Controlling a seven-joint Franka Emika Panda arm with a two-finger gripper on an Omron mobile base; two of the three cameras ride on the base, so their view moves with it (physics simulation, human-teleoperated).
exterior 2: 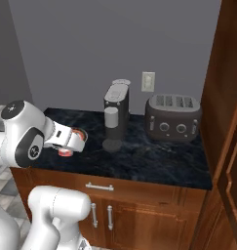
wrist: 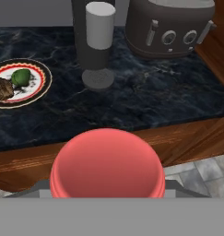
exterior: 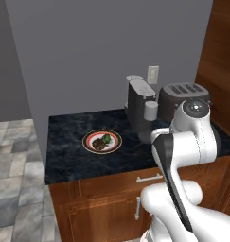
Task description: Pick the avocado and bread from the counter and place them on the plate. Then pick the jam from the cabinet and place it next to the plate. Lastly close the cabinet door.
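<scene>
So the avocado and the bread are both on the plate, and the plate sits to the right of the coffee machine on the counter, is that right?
Not quite. The avocado and the bread are both on the plate, but the plate sits to the left of the coffee machine on the counter, not to its right. The left base view shows this plainly; the toaster is what stands on the machine's right.

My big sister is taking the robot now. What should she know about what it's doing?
Gripper: shut on the jam, a red-lidded jar, held in front of the counter edge.
Plate: on the counter, left of the coffee machine and toaster. The avocado and a dark brown piece, likely the bread, already lie on it.
Done: both foods plated, jam picked up.
Left: set the jam down beside the plate, then close the cabinet door at the right.
</scene>
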